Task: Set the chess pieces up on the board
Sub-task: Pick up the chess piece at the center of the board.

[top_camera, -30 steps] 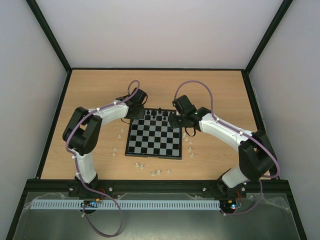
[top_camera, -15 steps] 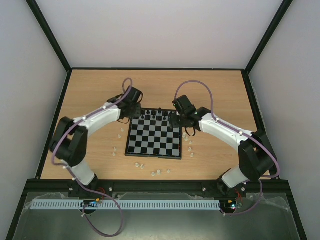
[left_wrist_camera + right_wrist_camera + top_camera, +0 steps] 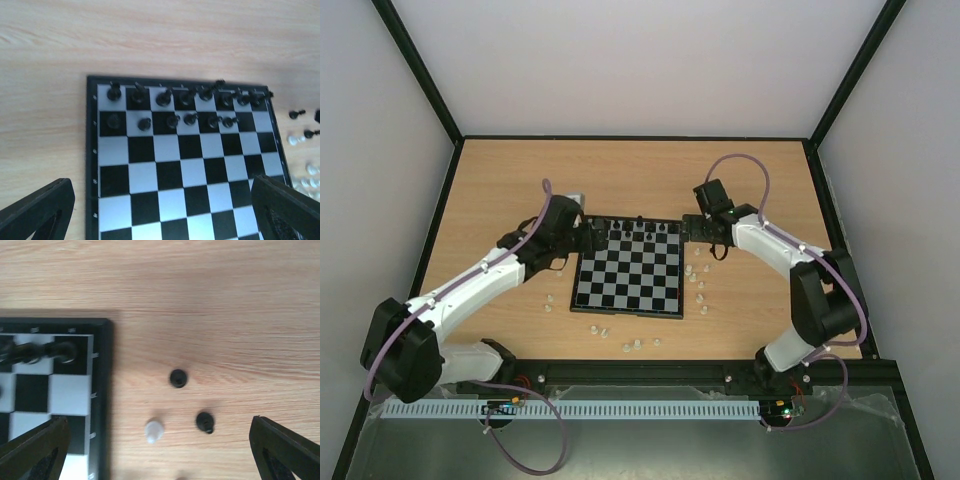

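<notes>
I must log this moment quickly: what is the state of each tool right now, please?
Left tool: open, holding nothing.
Right tool: open, holding nothing.

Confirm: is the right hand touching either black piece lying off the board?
Apart. Right wrist view shows the right hand open, with a clear gap between its fingers and the two black pieces beside the board.

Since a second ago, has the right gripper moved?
Yes. The right gripper shifted right, off the board edge, and is now over the table beside it.
</notes>
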